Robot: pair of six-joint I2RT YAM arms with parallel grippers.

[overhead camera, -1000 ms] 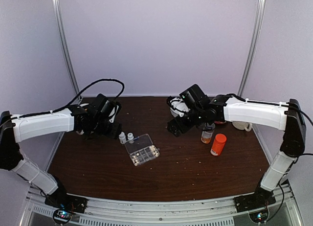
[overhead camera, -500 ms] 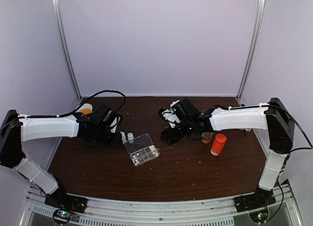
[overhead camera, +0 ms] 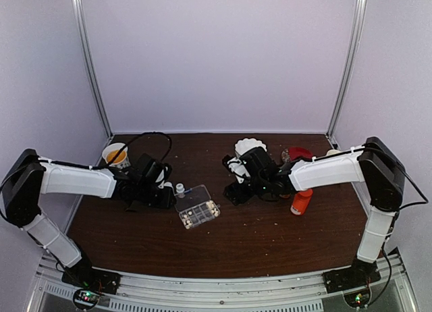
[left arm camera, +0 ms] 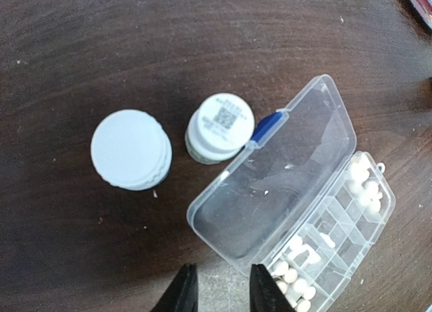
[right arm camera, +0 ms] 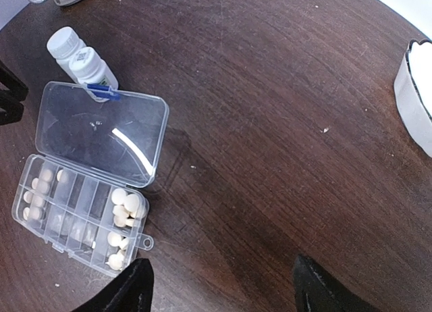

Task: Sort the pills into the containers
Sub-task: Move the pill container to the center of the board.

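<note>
The container, a clear pill organizer (overhead camera: 196, 208) with its lid flipped open (left arm camera: 277, 170), lies mid-table. White pills (right arm camera: 125, 205) fill compartments at both ends (left arm camera: 364, 184). My left gripper (left arm camera: 223, 295) hovers low just left of the organizer, beside two small white bottles (left arm camera: 131, 148) (left arm camera: 219, 126). Its jaws stand a narrow gap apart with nothing between them. My right gripper (right arm camera: 223, 295) hangs wide open over bare wood just right of the organizer (right arm camera: 81, 217), holding nothing. In the top view the left gripper (overhead camera: 165, 196) and the right gripper (overhead camera: 233, 194) flank the box.
An orange bottle (overhead camera: 301, 202) stands right of the right gripper. A white bowl (overhead camera: 250, 146) and a red item (overhead camera: 298, 153) sit at the back. A paper cup (overhead camera: 116, 155) is at the back left. Crumbs dot the wood.
Both arms have stretched lower and moved in toward the organizer. The left jaws have narrowed markedly; the right jaws have closed a little but remain wide.
</note>
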